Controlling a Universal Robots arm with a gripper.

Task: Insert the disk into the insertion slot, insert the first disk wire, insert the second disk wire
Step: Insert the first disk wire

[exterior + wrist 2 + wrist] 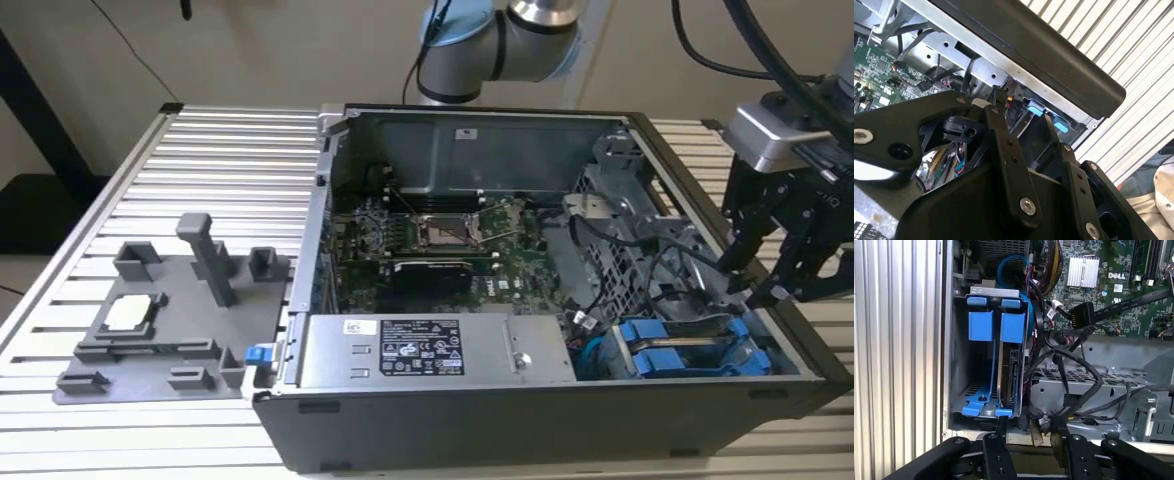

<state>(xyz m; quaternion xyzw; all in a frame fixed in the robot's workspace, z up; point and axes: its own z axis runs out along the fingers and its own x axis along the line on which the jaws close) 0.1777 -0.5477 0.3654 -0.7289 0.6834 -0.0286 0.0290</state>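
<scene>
- Exterior view first: the gripper [763, 285] hangs over the open PC case [467, 420] at the exterior view's right, just above the blue carriers [681, 352] in the near corner.
- The claw's fingers [1000, 427] are spread apart in both wrist views, with nothing pinched between them.
- First wrist view: the disk [1010, 372] stands on edge in its blue frame. It's seated in the insertion slot [1004, 352] of the grey drive cage [956, 365], right beside a second blue carrier [980, 325].
- The fingertips sit just off the cage's open end, not touching the disk.
- A black connector [1081, 315] on a flat black cable hangs loose by the motherboard [1114, 270], apart from the disk.
</scene>
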